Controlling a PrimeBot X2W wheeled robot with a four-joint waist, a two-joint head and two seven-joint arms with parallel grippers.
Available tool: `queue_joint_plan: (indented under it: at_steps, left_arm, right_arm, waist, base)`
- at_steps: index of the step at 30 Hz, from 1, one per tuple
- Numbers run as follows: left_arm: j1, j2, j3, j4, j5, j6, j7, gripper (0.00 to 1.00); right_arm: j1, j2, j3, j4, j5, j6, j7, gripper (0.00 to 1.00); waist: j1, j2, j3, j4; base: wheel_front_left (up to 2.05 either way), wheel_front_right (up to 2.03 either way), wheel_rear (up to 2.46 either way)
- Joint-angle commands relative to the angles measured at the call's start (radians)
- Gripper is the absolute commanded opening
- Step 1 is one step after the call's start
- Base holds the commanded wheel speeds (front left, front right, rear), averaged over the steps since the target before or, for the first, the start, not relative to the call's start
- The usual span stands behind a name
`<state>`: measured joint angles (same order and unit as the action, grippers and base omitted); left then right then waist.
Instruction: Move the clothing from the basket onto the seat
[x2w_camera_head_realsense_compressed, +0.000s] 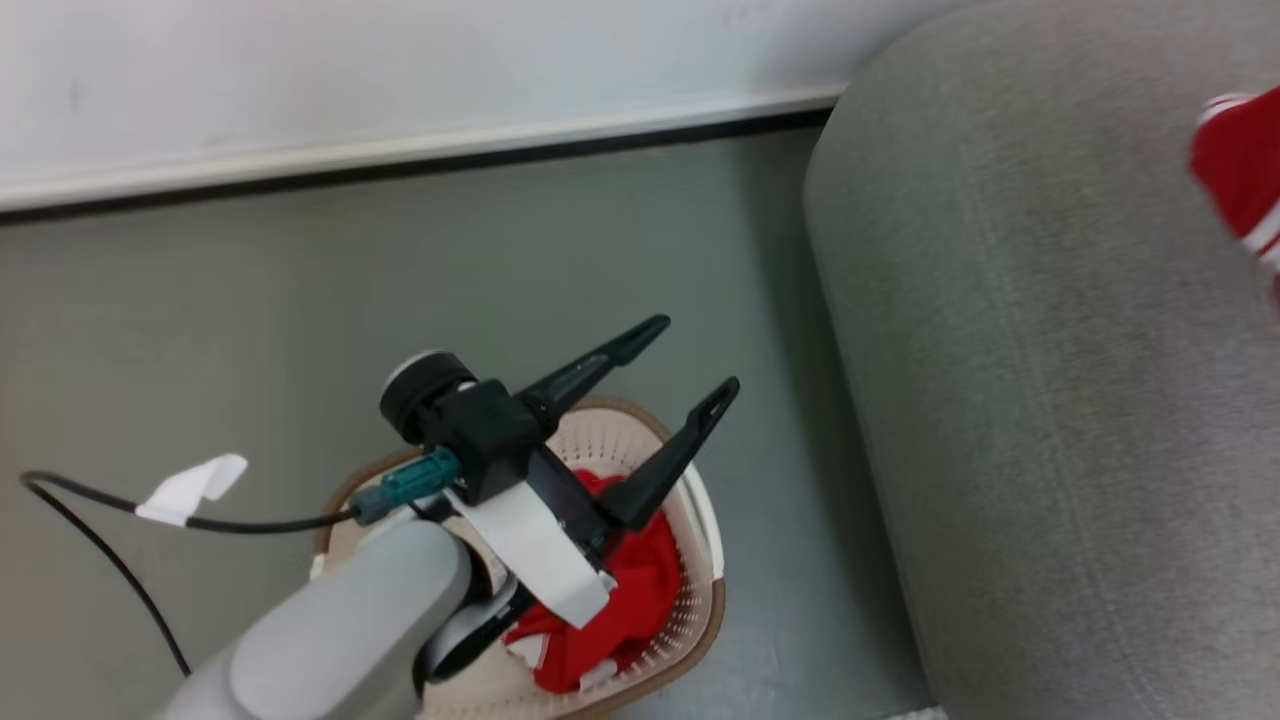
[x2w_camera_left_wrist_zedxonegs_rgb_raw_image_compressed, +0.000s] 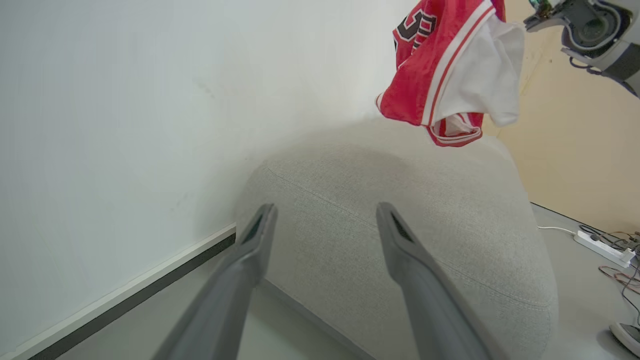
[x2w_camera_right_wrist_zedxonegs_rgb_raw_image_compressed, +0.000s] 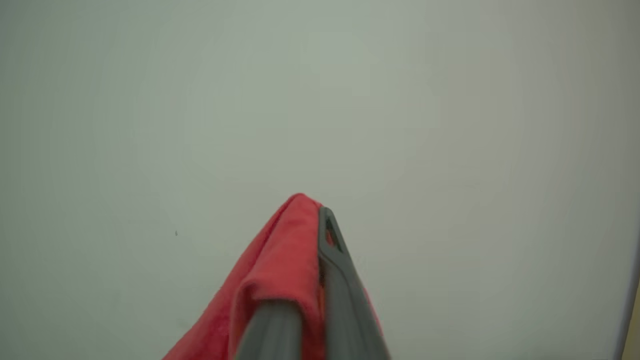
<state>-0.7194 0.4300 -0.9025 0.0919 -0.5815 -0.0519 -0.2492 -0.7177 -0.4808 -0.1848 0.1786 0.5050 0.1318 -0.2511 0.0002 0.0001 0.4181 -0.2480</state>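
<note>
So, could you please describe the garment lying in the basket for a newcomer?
Beside the large grey fabric sofa stands a cream perforated plastic basket. The crumpled red white-trimmed garment lies inside it; the other red garment hangs above the sofa.

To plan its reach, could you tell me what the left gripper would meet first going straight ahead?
Probably the sofa: the open left gripper points at its rounded end, though depth is unclear.

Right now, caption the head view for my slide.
Left gripper, jaws open, above a cream perforated plastic basket holding a red garment, beside a large grey fabric sofa.
</note>
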Motion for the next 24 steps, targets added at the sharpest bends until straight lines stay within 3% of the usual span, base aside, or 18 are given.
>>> queue_joint_plan:
  at_steps: [1, 5, 12, 24]
  left_arm:
    - [-0.014, 0.013, 0.007, -0.002, 0.007, -0.001, -0.005, 1.00]
    - [-0.037, 0.014, 0.015, -0.010, 0.012, -0.007, -0.006, 1.00]
    - [-0.047, 0.006, 0.021, 0.005, 0.019, -0.017, -0.011, 1.00]
    - [-0.050, 0.002, 0.031, 0.026, 0.023, -0.025, -0.016, 1.00]
  right_arm:
    - [-0.023, -0.018, -0.004, 0.017, 0.012, -0.002, 0.002, 0.00]
    - [-0.074, -0.064, 0.012, 0.127, 0.012, -0.002, 0.013, 0.00]
    - [-0.090, -0.074, 0.035, 0.291, -0.012, -0.002, 0.039, 0.00]
    - [-0.124, -0.097, 0.125, 0.575, -0.061, -0.002, 0.234, 0.00]
  waist:
    - [-0.0002, -0.0001, 0.064, 0.039]
    - [-0.0002, -0.0001, 0.120, 0.060]
    - [-0.0002, -0.0001, 0.161, 0.086]
    - [-0.0002, -0.0001, 0.176, 0.099]
  base:
    - [0.00, 0.00, 0.00]
    - [0.00, 0.00, 0.00]
    - [0.00, 0.00, 0.00]
    - [0.00, 0.00, 0.00]
